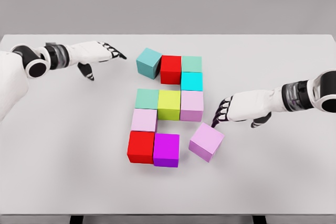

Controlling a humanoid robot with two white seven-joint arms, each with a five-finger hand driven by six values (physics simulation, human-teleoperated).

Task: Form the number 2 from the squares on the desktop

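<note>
Eleven cubes lie on the white surface: two red, two teal-green, one blue-teal, one cyan, one yellow-green, one magenta and three pale pink-lilac ones.

Taking the yellow-green cube as landmark: a teal-green cube touches its left side and a pale pink cube its right. Above that pink one sit the cyan cube and another teal-green cube; a red cube is left of those, and the blue-teal cube, turned askew, just beside the red. Below and left of the landmark come a pale pink cube, then a second red cube with the magenta cube touching its right. The lilac cube lies rotated, lower right of the landmark, apart from the magenta one.

The right robot hand hovers right of the landmark, fingers curled downward, fingertips just above the lilac cube's upper corner, holding nothing. The left robot hand rests up and left, fingers extended and relaxed, empty.

Behind the surface is a plain grey wall. Both arms are cut off by the picture's edges; dark supports show at the bottom edge.
</note>
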